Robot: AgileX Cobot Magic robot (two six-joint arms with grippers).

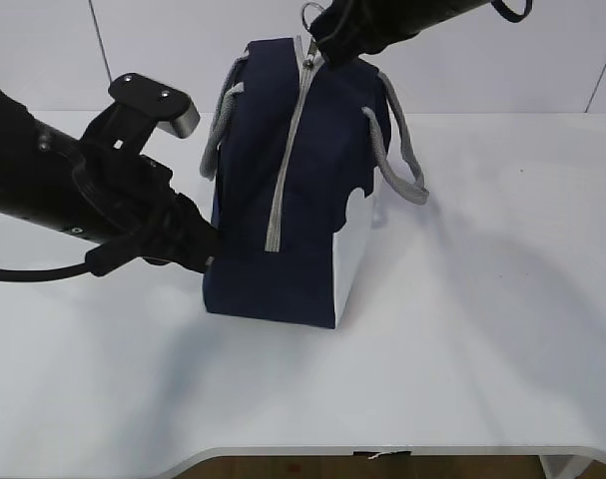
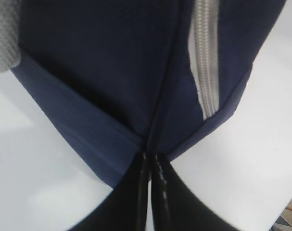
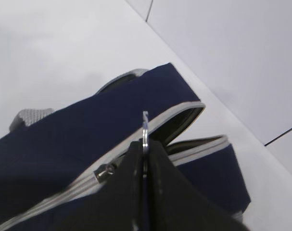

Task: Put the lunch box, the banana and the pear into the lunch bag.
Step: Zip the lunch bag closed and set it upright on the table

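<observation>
Lunch bag [image 1: 303, 200] is standing on the white table [image 1: 462, 379], roughly centre, tipped back a little with the zipper strip [image 1: 288, 160] facing my exterior camera. White side panel [image 1: 352, 249] is on its right, grey webbing handles [image 1: 402, 150] hang down both sides.

Left gripper [image 1: 208, 254] is low at the bag's bottom left edge. On my left wrist view the two black fingers [image 2: 136, 192] are pressed together, pinching a fold of the navy fabric right at the base seam; I see the zipper's lower end just to the right of that.

Right gripper [image 1: 327, 40] comes in from the top right, at the top of the bag. On the right wrist view its fingers [image 3: 158, 192] are closed flat on the metal ring pull [image 3: 145, 130], ring standing edge-on between them. Zipper slider [image 3: 105, 171] sits just left of the fingertips. Past it the zipper mouth [image 3: 184, 127] gapes open at the far end; below the slider the strip looks closed.

I can't see into the bag from any view.
</observation>
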